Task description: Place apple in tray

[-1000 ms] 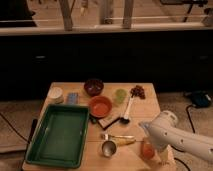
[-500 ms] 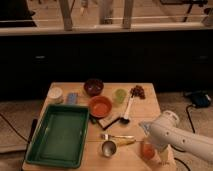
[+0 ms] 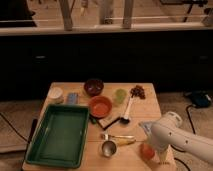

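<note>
Wooden table: round orange-red apple, gripper at it.

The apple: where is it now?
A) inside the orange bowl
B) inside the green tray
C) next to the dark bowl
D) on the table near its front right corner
D: the apple lies at the front right of the table, by the pincer, far from the green tray.
</note>
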You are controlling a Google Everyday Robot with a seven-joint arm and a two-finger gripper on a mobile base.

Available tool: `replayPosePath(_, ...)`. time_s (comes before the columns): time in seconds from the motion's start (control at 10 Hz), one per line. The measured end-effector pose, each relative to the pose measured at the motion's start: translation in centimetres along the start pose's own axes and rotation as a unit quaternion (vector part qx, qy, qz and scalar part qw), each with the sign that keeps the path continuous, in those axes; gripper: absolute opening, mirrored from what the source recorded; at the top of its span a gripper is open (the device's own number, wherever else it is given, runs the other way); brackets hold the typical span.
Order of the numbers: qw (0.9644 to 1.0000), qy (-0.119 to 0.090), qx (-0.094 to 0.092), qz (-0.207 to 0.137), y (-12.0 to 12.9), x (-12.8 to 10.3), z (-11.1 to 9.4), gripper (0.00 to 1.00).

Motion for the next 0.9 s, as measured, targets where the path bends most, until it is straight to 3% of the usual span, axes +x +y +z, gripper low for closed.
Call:
replayPosePath(0.5,0.9998,-0.011,0.015,-0.01,-0.3,0.0,-1.0,0.03)
replayPosePath(0.9,0.9993,-0.015,0.032,-0.013,-1.4,0.7,-3.0,0.0)
